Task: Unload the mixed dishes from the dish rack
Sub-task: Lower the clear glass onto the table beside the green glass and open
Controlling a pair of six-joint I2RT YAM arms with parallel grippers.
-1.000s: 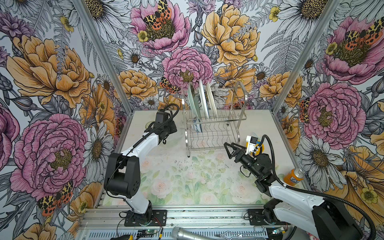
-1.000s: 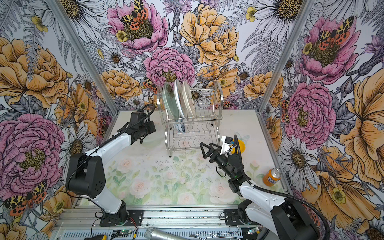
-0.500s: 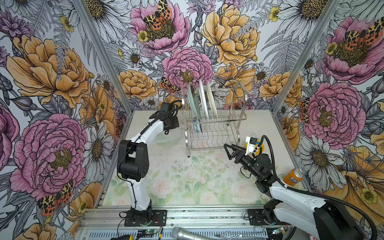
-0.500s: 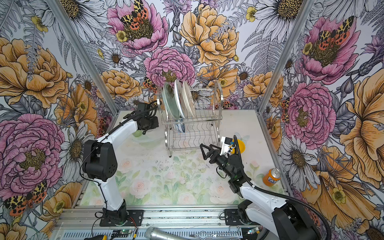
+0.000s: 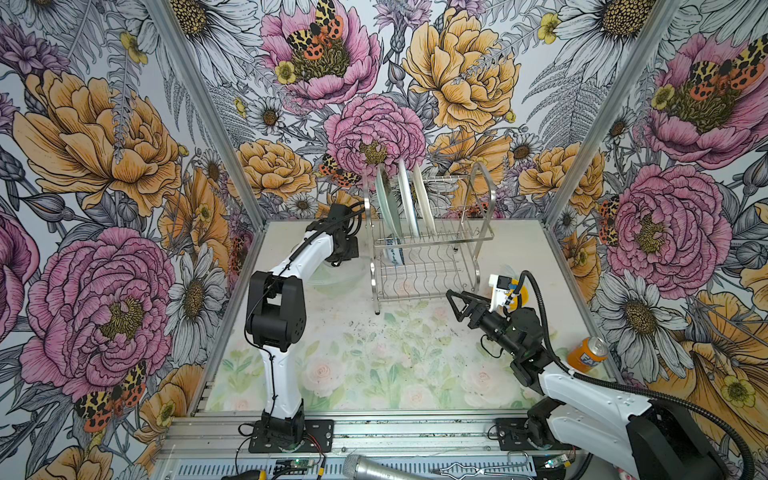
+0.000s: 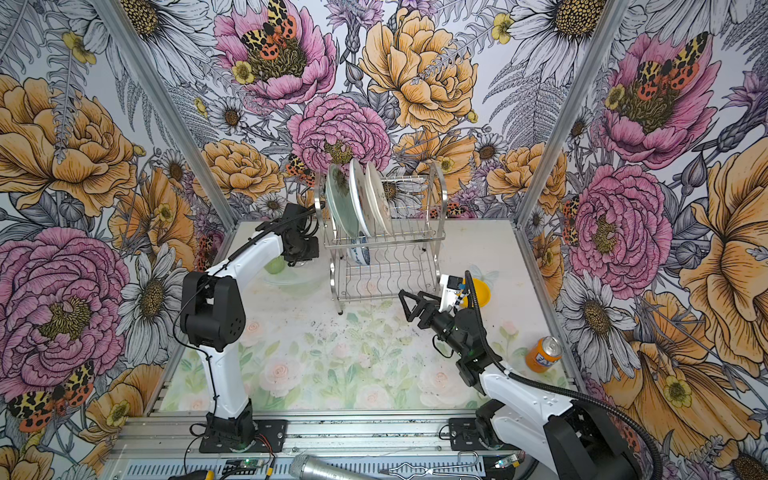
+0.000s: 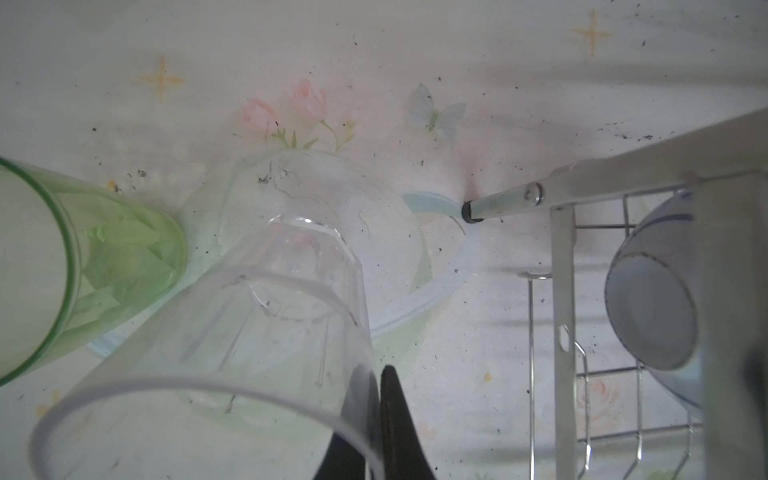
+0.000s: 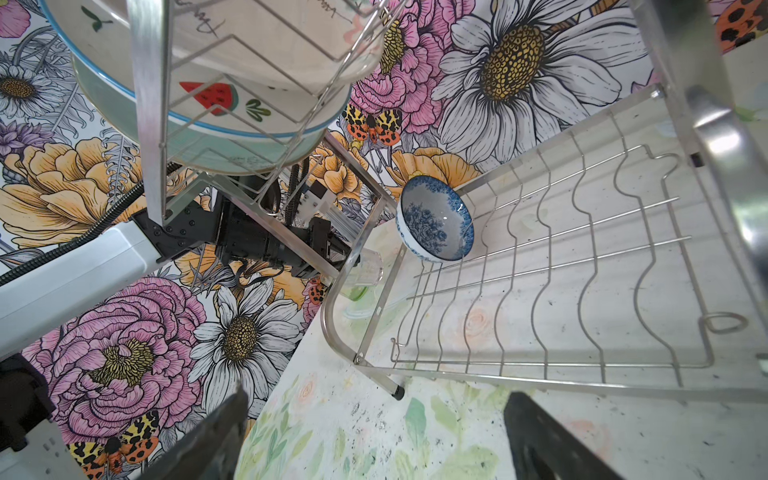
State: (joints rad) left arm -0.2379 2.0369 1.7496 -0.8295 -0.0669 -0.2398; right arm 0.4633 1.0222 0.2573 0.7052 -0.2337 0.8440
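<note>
The dish rack stands at the back of the table. Three plates stand upright on its top tier, and a blue-and-white bowl leans on the lower shelf. Just left of the rack, my left gripper is shut on the wall of the clear tumbler, one finger inside and one outside. The green tumbler stands right beside it. My right gripper hangs open and empty before the rack's right front leg. A yellow bowl sits behind its wrist.
An orange soda can stands near the right wall. A faint round translucent shape lies on the mat under the tumblers. The rack's leg is close to the held tumbler. Flowered walls close in three sides.
The left arm's elbow has swung up and to the right, and its gripper has shifted a little toward the rack's left side. The right arm has barely moved.
</note>
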